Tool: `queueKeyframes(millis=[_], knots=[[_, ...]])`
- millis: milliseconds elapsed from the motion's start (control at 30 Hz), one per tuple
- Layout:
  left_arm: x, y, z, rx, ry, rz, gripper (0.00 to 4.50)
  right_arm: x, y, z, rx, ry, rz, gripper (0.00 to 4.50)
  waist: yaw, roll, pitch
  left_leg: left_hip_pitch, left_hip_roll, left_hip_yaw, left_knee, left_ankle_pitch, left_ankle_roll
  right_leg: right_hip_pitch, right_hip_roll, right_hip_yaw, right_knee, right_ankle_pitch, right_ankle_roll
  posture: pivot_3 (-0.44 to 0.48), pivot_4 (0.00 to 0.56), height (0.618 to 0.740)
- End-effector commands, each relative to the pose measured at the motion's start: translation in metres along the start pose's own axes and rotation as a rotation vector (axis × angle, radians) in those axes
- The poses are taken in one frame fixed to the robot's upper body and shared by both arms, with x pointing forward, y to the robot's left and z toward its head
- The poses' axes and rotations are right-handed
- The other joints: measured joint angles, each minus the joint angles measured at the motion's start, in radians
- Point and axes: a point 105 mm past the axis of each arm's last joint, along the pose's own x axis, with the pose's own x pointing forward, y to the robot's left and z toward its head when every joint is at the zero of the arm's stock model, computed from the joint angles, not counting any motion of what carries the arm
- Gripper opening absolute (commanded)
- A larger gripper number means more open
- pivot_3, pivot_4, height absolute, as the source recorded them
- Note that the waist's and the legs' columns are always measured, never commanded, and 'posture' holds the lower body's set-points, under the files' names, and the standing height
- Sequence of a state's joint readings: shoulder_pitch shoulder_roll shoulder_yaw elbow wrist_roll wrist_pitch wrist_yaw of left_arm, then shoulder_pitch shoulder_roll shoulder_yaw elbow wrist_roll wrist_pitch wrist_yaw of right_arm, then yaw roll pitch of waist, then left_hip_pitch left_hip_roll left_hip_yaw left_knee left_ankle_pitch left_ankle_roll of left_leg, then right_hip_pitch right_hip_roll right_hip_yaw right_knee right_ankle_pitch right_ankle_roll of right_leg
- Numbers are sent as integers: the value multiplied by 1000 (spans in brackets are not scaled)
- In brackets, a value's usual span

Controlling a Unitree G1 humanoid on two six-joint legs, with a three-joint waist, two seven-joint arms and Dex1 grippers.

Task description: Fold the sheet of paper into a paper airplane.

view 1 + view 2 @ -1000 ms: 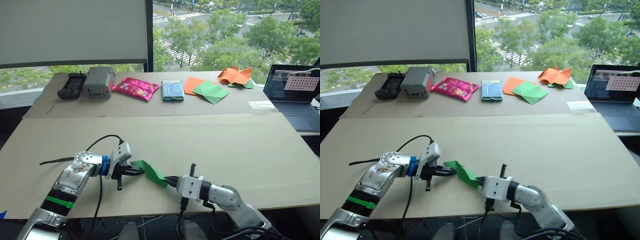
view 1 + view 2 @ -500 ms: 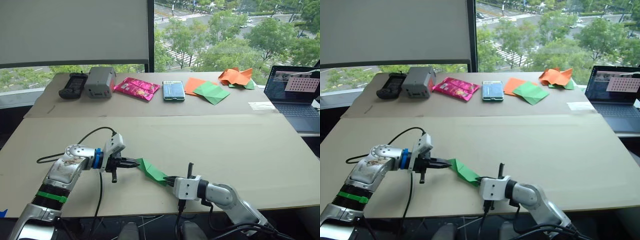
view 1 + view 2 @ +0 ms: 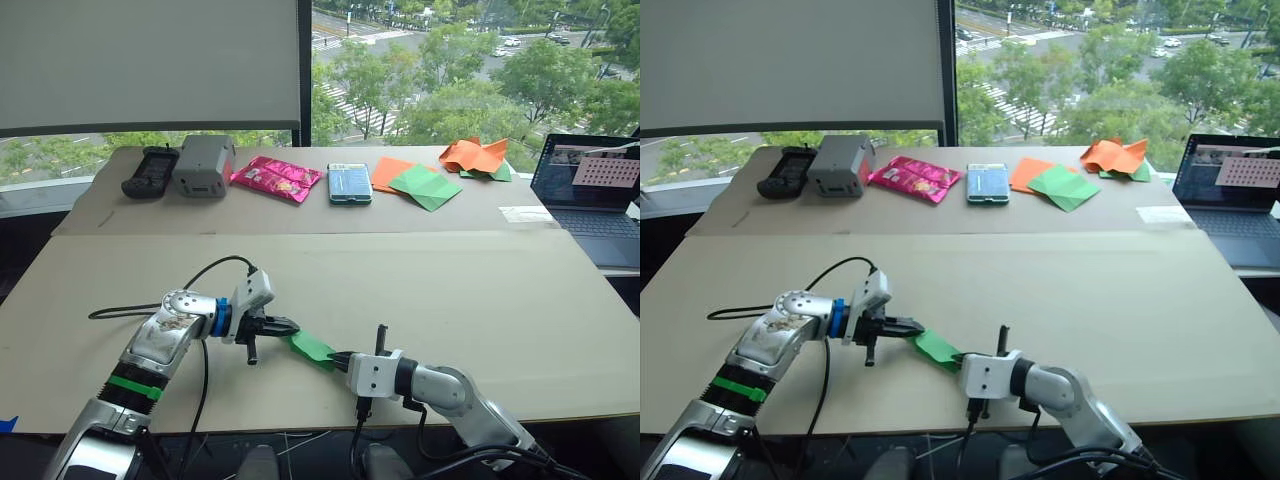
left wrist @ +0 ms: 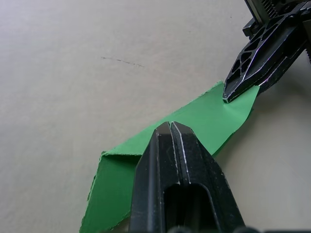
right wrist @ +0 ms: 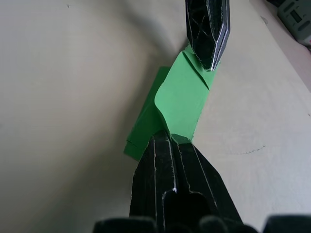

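Both grippers have closed in: left gripper (image 3: pixel 287 326) and right gripper (image 3: pixel 340 357) pinch the sheet of paper (image 3: pixel 312 347), folded narrow, airplane unfinished

Along the far edge of the table (image 3: pixel 480 290) lie a black controller (image 3: pixel 149 172), a grey box (image 3: pixel 203 165), a pink snack packet (image 3: pixel 276 178), a blue-green packet (image 3: pixel 349 183), orange and green paper sheets (image 3: pixel 417 182), crumpled orange paper (image 3: pixel 474 154), with an open laptop (image 3: pixel 594 195) at the right.

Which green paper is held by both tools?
The folded sheet of paper near the front table edge, pinched between left tool and right tool; other green papers lie far back.
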State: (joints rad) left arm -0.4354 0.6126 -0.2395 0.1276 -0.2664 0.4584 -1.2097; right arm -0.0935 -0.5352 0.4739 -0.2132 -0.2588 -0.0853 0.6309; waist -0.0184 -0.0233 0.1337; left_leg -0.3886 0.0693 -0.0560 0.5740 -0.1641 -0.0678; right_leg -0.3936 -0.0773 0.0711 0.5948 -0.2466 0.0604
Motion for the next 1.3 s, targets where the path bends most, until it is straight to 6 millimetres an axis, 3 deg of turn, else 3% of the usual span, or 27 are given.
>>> queueKeyframes(millis=[33, 167, 333, 567, 700, 967, 1300], knots=[[-3, 2, 0, 43, 16, 7, 0, -2, -2, -2, 18, 28, 3, 1333, 1, 0, 0, 0, 0, 0, 0, 0, 0, 0, 0, 0, 0, 0, 0, 0, 150, 718], [-2, 1, -5, 48, 35, 0, 0, -3, -8, 13, 33, -17, -10, 2664, 3, 0, 0, 0, 0, 0, 0, 0, 0, 0, 0, 0, 0, 0, 0, 0, 150, 718], [-2, 0, -9, 54, 48, 0, 0, -9, -15, 33, 69, -79, 18, 2664, 3, 0, 0, 0, 0, 0, 0, 1, 1, 1, 0, 0, 1, 0, 0, 0, 150, 718], [0, -2, -11, 55, 52, -6, 0, -18, -18, 44, 52, -83, 104, 2664, 5, 0, 0, 0, 0, 0, 0, 0, 0, 1, 0, 0, 0, 0, 0, 0, 150, 718], [1, -2, -14, 57, 66, -6, 0, -6, -52, 52, 308, -126, -39, 2664, 0, 0, 0, 0, 0, 0, 0, 0, 0, 1, 0, 0, 1, 0, 0, 0, 150, 718], [3, -4, -15, 64, 71, -10, 0, 17, -46, 37, 430, -35, -56, 59, 6, 2, -1, 0, 0, 0, 0, 1, 1, 3, 0, 0, 1, 0, 0, 0, 150, 718], [7, -4, -19, 73, 92, -10, 0, 35, -40, 25, 462, 31, -50, 21, 3, 3, -1, 0, 0, 0, 0, 0, 0, 3, 0, 0, 2, 0, 0, 0, 150, 718]])
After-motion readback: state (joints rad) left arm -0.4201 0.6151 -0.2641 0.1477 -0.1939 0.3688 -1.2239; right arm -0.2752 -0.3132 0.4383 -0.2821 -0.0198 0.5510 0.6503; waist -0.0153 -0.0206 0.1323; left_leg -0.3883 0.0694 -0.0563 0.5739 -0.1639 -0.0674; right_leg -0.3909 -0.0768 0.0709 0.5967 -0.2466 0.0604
